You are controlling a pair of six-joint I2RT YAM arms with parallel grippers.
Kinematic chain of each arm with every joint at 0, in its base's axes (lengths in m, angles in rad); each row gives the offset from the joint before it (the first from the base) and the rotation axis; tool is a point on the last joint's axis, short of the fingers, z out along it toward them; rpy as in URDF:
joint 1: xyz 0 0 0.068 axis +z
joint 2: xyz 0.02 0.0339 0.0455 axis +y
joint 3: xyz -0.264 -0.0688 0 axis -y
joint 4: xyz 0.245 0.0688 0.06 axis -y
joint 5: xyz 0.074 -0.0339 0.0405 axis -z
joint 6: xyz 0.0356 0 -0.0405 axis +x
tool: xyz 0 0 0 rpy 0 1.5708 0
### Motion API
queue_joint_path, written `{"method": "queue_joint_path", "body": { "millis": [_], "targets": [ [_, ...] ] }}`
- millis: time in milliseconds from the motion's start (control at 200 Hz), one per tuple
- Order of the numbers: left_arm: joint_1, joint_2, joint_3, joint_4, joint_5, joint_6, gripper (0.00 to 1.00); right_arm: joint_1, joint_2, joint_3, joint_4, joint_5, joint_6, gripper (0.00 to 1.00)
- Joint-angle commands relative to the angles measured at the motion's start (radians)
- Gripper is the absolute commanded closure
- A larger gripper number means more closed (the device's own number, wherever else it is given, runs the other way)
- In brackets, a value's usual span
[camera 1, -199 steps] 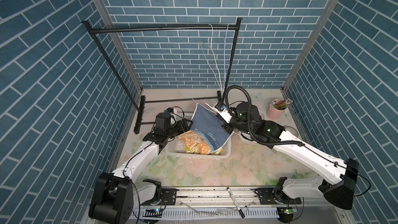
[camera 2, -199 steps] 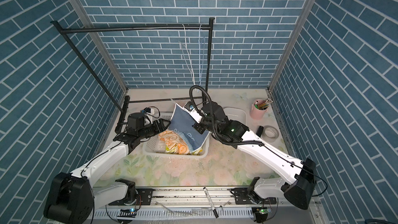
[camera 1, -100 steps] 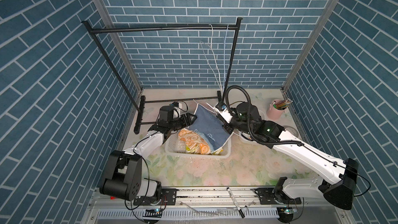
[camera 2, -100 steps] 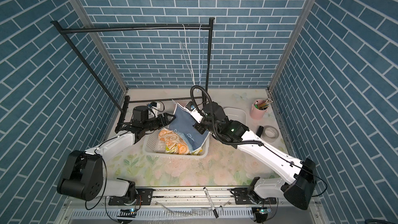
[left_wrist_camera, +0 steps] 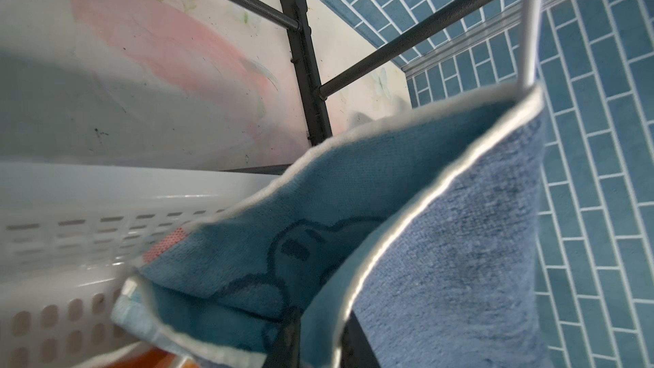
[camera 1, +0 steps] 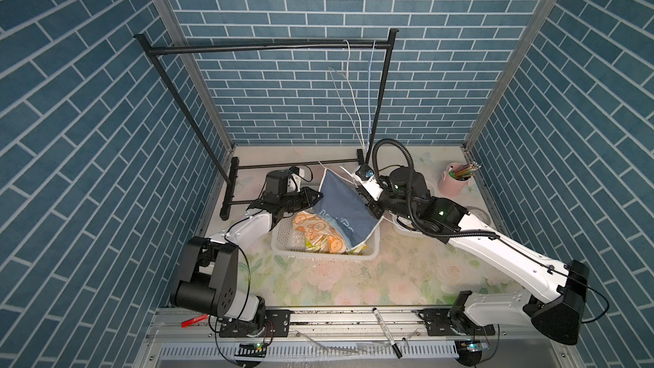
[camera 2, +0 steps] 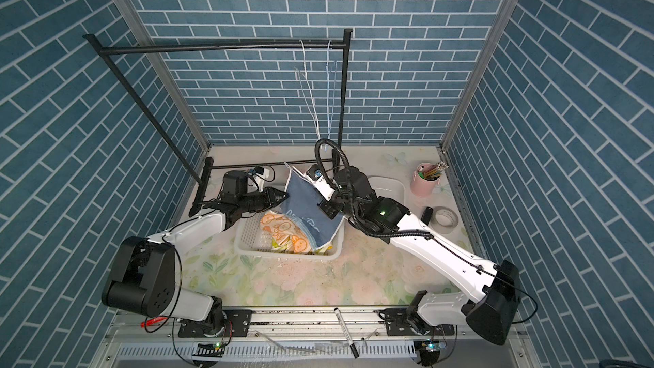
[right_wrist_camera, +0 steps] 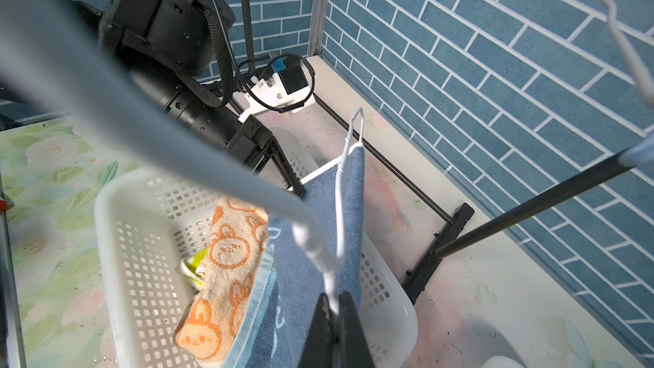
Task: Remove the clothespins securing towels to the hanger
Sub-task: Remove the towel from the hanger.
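A white wire hanger (right_wrist_camera: 339, 207) is tilted over the basket, and my right gripper (right_wrist_camera: 334, 307) is shut on its wire. It shows in both top views (camera 1: 371, 207) (camera 2: 327, 208). The denim-blue towel (camera 1: 339, 203) (camera 2: 308, 207) (right_wrist_camera: 350, 200) is draped over that hanger. My left gripper (camera 1: 318, 197) (camera 2: 285, 198) (left_wrist_camera: 320, 323) is shut on the towel's folded left edge (left_wrist_camera: 460, 242). The orange-cream bunny towel (camera 1: 315, 228) (right_wrist_camera: 230, 253) and a yellow-green towel (right_wrist_camera: 193, 265) lie in the basket. The clothespins are out of view.
The white perforated basket (camera 1: 283, 238) (right_wrist_camera: 106, 242) sits mid-table. Behind it stands the black rack (camera 1: 265, 47), with two bare wire hangers (camera 1: 348, 100) on its bar. A pink pencil cup (camera 1: 454, 185), a tape roll (camera 2: 445, 219) and a white tray (camera 2: 387, 185) are at the right.
My left gripper has moved right to the blue towel's edge and its jaws have closed on it. The right arm and the hanger have stayed put.
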Motion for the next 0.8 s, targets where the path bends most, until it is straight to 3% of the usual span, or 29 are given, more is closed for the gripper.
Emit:
{"method": "queue_joint_path", "body": {
  "millis": [0,145,470,795],
  "targets": [
    [-0.001,-0.035,0.024,-0.039,-0.004,0.032,0.91,-0.006,-0.003,-0.001,0.020,0.018,0.042,1.00],
    [-0.003,-0.103,0.031,-0.079,-0.019,0.060,1.00,-0.005,0.006,0.008,-0.005,0.051,0.037,1.00],
    [-0.007,-0.336,0.083,-0.140,-0.052,0.086,1.00,-0.008,0.030,0.029,-0.088,0.137,0.028,1.00],
    [-0.008,-0.488,0.253,-0.080,-0.080,0.112,1.00,-0.010,0.027,0.026,-0.115,0.165,0.032,1.00]
  ]
}}
